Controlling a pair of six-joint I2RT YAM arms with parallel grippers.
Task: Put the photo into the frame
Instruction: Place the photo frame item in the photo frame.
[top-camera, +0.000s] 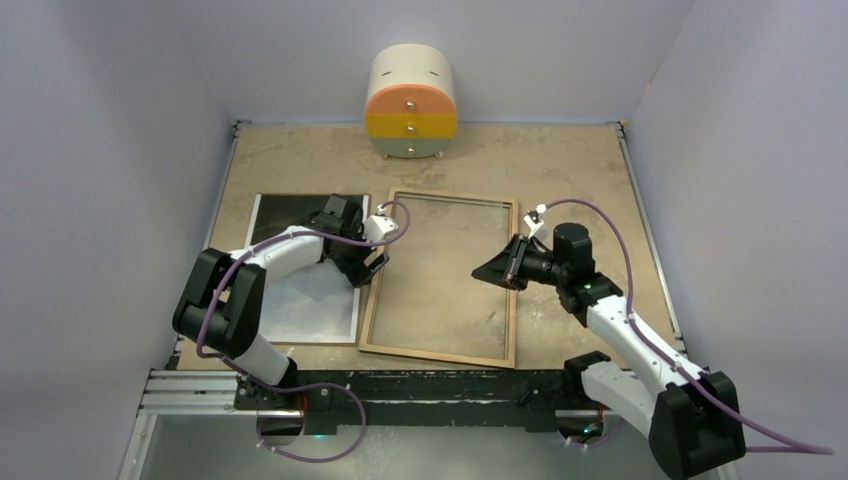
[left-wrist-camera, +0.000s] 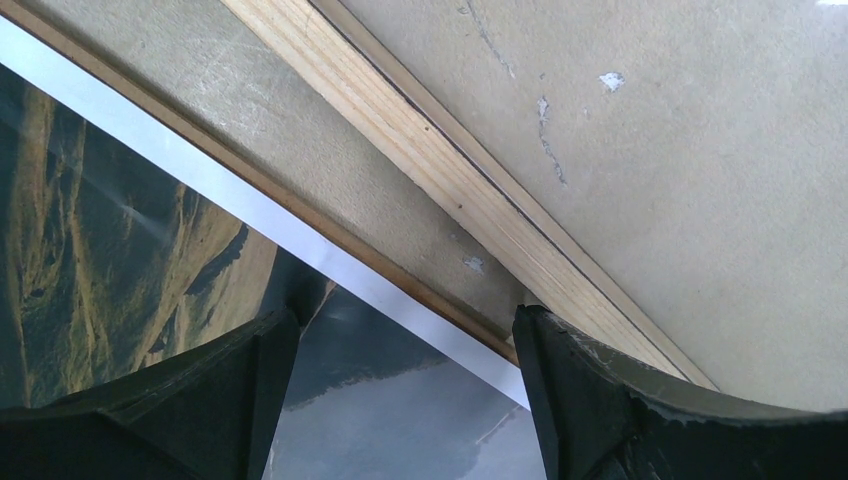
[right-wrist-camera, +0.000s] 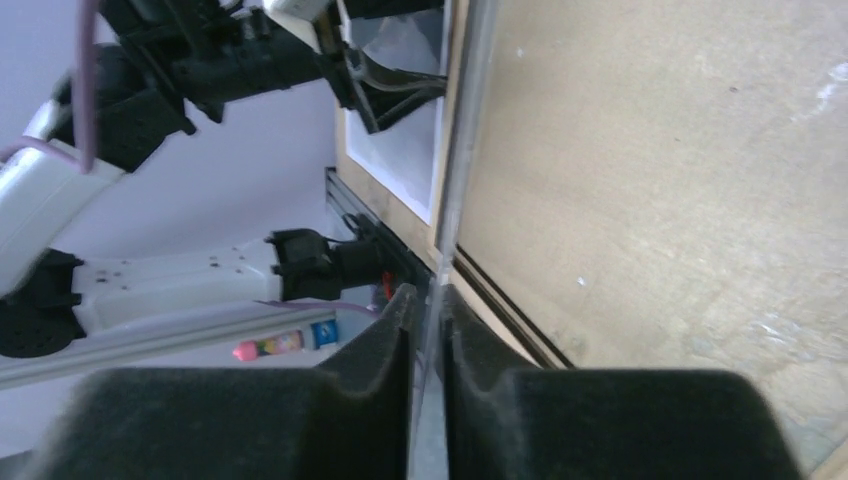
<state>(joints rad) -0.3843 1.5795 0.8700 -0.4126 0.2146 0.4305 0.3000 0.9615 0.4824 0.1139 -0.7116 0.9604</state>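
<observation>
Since the frame (top-camera: 440, 357) is lying wood side up in the middle of the table and the photo (top-camera: 320, 300) is flat, picture side up, just beside its left rail, I'd say the step in hand is getting hold of the photo's near edge.

The left gripper (left-wrist-camera: 405, 335) hovers over that seam with its fingers spread wide. One is above the print, the other above the wooden rail, and it holds nothing. The right gripper (right-wrist-camera: 428, 300) has its fingers pressed almost together on a thin edge well above the frame's right side. It looks like the pane seen edge-on.

How I'd do it:
- Drop the left fingers onto the white border only, not the rail.
- Get one finger under the border, since glossy prints crease easily.
- Lift low and carry it over the rail.
- It probably needs to go face down on the glass, so plan a flip.
- Keep the raised pane steady so it doesn't knock the frame.

Containers: the frame has nothing in it so far. The little cabinet (top-camera: 411, 100) at the back has all three drawers shut, so no idea what's inside.
</observation>
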